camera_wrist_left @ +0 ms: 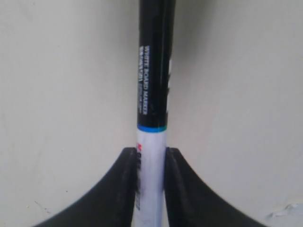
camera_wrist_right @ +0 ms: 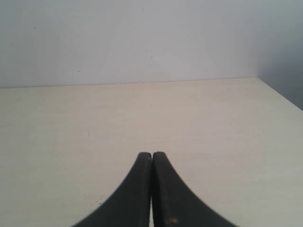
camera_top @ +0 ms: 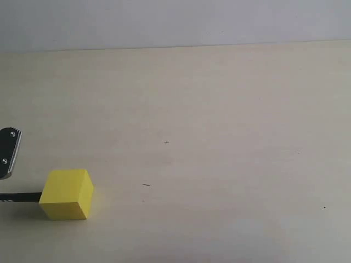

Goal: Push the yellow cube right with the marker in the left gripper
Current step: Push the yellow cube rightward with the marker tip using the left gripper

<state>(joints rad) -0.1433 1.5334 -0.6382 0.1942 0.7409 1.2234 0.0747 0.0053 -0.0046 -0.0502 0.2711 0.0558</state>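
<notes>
The yellow cube (camera_top: 67, 194) sits on the pale table (camera_top: 219, 137) near the front left in the exterior view. The marker (camera_top: 21, 196) lies level at the left edge, and its black end meets the cube's left face. Only one screwed jaw plate of my left gripper (camera_top: 9, 153) shows there. In the left wrist view my left gripper (camera_wrist_left: 151, 156) is shut on the marker (camera_wrist_left: 154, 94), gripping the white barrel while the black cap points away. The cube is hidden in that view. My right gripper (camera_wrist_right: 152, 156) is shut and empty over bare table.
Bare table surface (camera_top: 219, 192) stretches to the right of the cube. A pale wall (camera_top: 175, 22) rises behind the table's far edge. In the right wrist view the table's corner edge (camera_wrist_right: 279, 94) shows.
</notes>
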